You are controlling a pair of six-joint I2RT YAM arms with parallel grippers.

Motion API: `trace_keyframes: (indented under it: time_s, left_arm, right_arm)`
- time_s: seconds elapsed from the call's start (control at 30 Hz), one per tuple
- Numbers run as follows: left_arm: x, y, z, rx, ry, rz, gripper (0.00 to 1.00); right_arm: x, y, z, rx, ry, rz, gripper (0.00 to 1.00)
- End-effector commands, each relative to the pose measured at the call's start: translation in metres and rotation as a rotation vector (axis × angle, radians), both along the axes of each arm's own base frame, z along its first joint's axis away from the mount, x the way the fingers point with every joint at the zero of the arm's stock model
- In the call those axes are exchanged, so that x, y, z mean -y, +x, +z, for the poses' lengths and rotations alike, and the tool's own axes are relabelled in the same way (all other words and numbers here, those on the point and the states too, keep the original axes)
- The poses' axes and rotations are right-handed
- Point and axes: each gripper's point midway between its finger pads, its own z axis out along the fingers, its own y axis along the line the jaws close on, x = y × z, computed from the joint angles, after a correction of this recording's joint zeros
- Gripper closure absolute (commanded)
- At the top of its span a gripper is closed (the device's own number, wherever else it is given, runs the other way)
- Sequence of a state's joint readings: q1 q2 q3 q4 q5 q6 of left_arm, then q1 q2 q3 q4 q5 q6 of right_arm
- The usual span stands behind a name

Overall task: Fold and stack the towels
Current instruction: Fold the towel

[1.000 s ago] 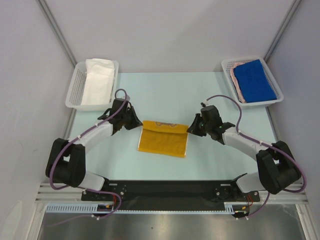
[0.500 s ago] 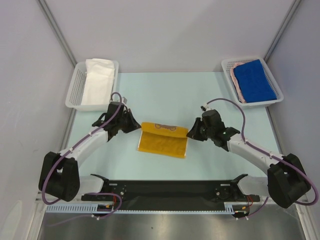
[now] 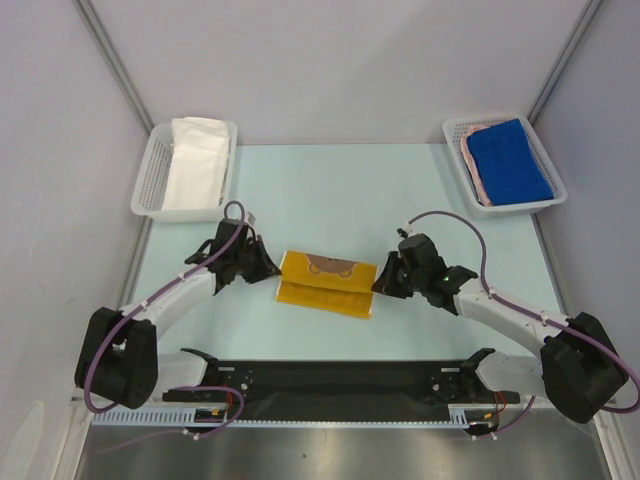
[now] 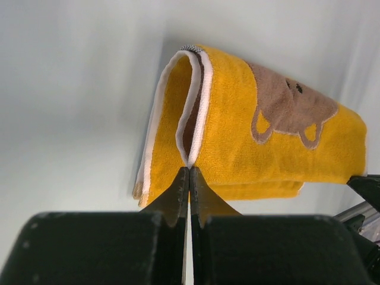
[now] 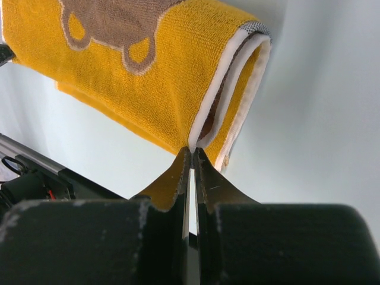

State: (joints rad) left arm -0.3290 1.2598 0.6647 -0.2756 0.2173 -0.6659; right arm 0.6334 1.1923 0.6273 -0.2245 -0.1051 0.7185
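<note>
A yellow-orange towel with a brown bear (image 3: 327,283) lies part-folded on the pale table, its far flap curled over toward the front. My left gripper (image 3: 272,268) is shut on the flap's left white-edged corner (image 4: 190,155). My right gripper (image 3: 380,280) is shut on the flap's right corner (image 5: 194,141). The bear (image 4: 288,107) faces up on the lifted flap, and it also shows in the right wrist view (image 5: 113,24). A plain white towel (image 3: 192,162) lies in the left basket. A plain blue towel (image 3: 508,160) lies over a pinkish one (image 3: 473,168) in the right basket.
A white mesh basket (image 3: 148,180) stands at the back left and another (image 3: 455,132) at the back right. Grey walls close in both sides and the back. A black rail (image 3: 330,378) runs along the near table edge.
Both grippers have moved toward the front with the towel's far edge, rolling the flap over so the bear now shows and the towel looks narrower.
</note>
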Motion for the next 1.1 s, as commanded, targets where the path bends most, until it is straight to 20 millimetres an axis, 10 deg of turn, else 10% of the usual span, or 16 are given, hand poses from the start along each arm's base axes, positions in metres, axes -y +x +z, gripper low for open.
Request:
trace_keyframes:
  time_s: [0.0,1.07]
  left_arm:
    - [0.006,-0.002,0.011,0.030,-0.045,-0.009,1.00]
    - [-0.004,-0.031,0.008,0.001,-0.038,-0.003,1.00]
  right_arm:
    - [-0.001,-0.002,0.007,0.016,0.012,-0.018,1.00]
    - [-0.005,-0.030,0.002,-0.011,-0.001,0.001,1.00]
